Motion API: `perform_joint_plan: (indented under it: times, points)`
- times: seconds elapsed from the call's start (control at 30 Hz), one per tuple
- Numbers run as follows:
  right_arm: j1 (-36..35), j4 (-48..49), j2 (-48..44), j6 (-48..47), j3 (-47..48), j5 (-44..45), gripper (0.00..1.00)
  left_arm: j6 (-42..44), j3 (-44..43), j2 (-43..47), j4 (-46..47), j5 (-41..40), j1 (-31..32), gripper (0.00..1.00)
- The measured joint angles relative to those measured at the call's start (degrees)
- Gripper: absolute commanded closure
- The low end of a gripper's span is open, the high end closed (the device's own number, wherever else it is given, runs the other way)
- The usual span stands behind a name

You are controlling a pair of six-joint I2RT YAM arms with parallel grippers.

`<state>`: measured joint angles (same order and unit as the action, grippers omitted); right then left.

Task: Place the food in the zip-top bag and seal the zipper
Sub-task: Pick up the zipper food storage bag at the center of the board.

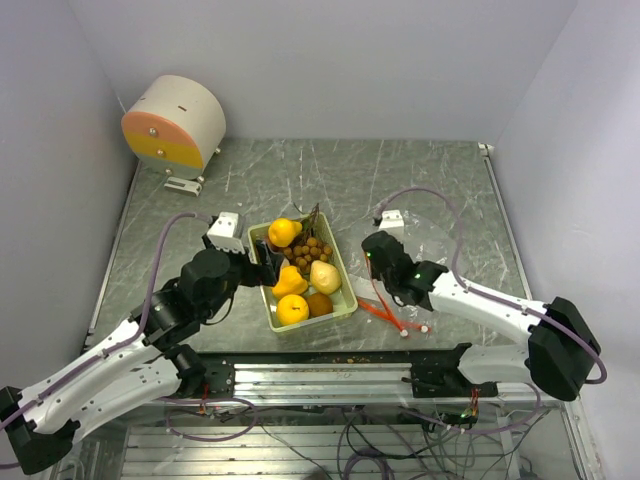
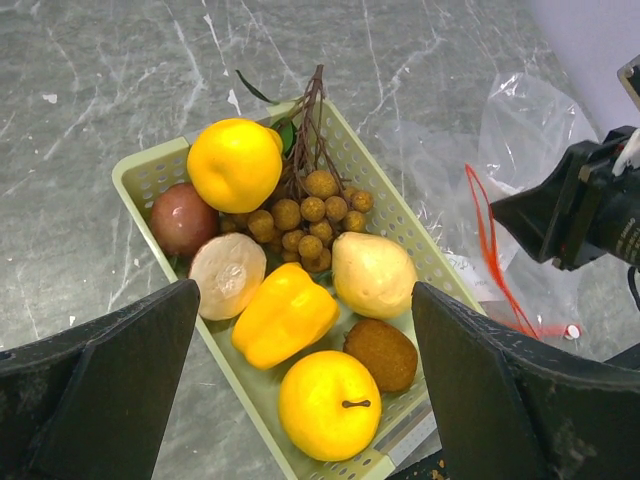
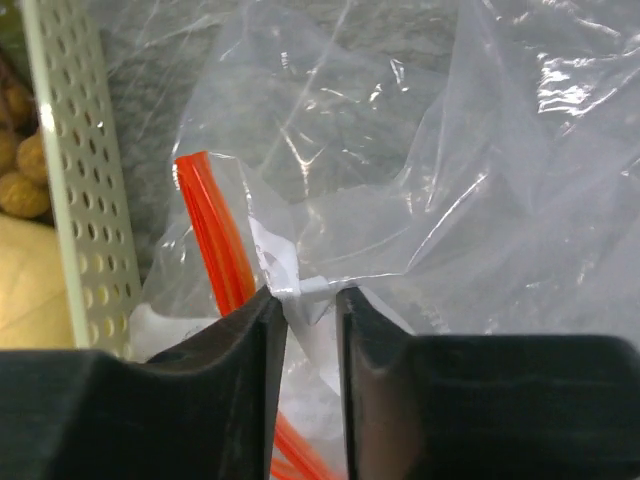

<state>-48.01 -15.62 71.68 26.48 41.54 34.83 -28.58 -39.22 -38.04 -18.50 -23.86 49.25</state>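
Note:
The food lies in a pale green tray [image 2: 140, 172]: a yellow round fruit [image 2: 235, 163], a stemmed yellow fruit [image 2: 330, 403], a pale pear [image 2: 373, 273], a reddish apple [image 2: 184, 218], brown berries [image 2: 305, 220], a yellow pepper [image 2: 283, 313] and a brown kiwi [image 2: 381, 352]. My left gripper [image 2: 305, 392] hangs open over the tray's left side, touching nothing. The clear zip-top bag [image 3: 480, 150] with its red zipper [image 3: 210, 230] lies to the right of the tray. My right gripper [image 3: 311, 300] has closed to a narrow gap on a fold of the bag's film beside the zipper.
A round white, orange and yellow drum [image 1: 175, 122] stands at the back left. Small white blocks sit on my two wrists. Walls close in on both sides. The tray's perforated side [image 3: 75, 200] is just left of the right gripper.

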Motion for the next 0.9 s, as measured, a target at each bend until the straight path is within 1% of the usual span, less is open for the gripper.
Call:
perform_joint_plan:
  times: [0.03,0.13,0.23,0.37,0.47,0.6,0.73,0.9]
  points:
    - [1.0,0.7,-0.2,-0.2,-0.4,-0.4,1.0,0.0,0.0,0.2,0.0,0.0,0.0,0.01]
    - [3.1,1.7,-1.1,-0.4,-1.6,-1.1,1.0,0.0,0.0,0.6,0.0,0.1,0.0,0.0]
    - [3.3,1.6,-3.0,-0.5,-1.7,-1.6,1.0,0.0,0.2,0.5,0.1,0.4,0.0,0.01]
    - [3.3,0.9,-8.3,-0.5,-0.7,-4.6,1.0,0.1,1.5,0.4,2.0,2.5,0.0,0.02]
    - [3.3,1.0,-13.1,-0.4,1.3,-8.5,1.0,0.2,3.8,0.2,6.7,6.3,0.0,0.01]
    - [3.3,2.1,-16.5,0.4,5.2,-13.5,1.0,0.3,6.3,-2.0,17.5,13.0,0.0,0.02]
    - [3.3,2.8,-16.1,0.8,7.5,-16.5,1.0,0.1,6.2,-8.5,29.1,19.3,0.0,0.04]
    - [3.3,3.2,-14.3,1.0,9.0,-18.1,1.0,-0.9,4.6,-19.0,37.7,24.8,0.0,0.04]
